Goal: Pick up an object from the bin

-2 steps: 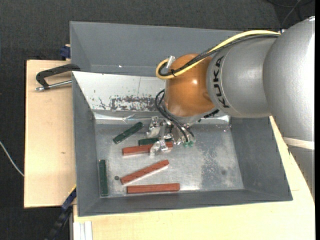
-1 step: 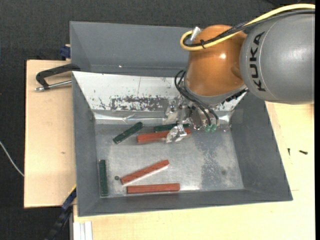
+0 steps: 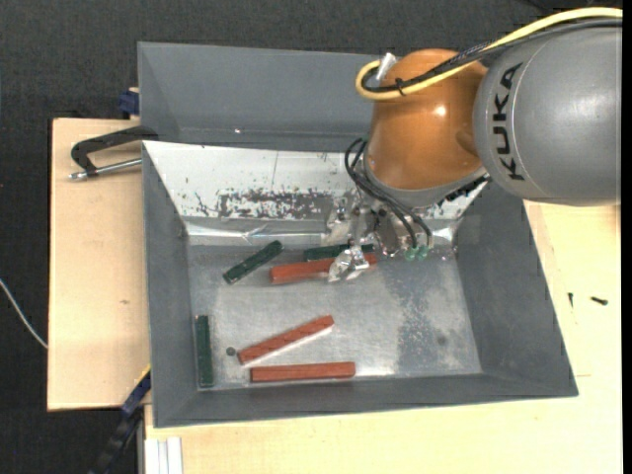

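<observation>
Your pincer (image 3: pixel 352 257) hung near the far wall of the grey metal bin (image 3: pixel 168 294), at the right end of a flat red-brown bar (image 3: pixel 296 274). The bar's long axis ran leftward from the pincer. You could not tell how far the pincer was open.

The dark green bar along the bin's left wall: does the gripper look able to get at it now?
Probably yes, but tightly. Nothing lies on the dark green bar, and the nearest red bar lies apart from it. It lies close along the bin's left wall, though, which may crowd the gripper.
</observation>
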You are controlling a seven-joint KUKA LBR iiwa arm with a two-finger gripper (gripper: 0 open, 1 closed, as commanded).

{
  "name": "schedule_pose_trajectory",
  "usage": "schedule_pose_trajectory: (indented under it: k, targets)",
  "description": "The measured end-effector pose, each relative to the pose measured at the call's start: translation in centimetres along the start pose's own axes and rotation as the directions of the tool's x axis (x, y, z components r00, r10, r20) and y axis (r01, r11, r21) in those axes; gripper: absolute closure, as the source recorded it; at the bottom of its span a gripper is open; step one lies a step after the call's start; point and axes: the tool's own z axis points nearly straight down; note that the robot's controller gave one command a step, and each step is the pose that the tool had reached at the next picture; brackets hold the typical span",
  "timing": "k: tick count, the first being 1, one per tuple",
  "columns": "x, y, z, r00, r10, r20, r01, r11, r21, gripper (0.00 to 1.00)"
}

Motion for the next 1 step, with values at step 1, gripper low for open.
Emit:
schedule_pose_trajectory:
  k: [1]
  targets:
    - [-0.8, -0.48, -13.51, 1.0, -0.002, 0.002, 0.002, 1.0, 0.001, 1.0]
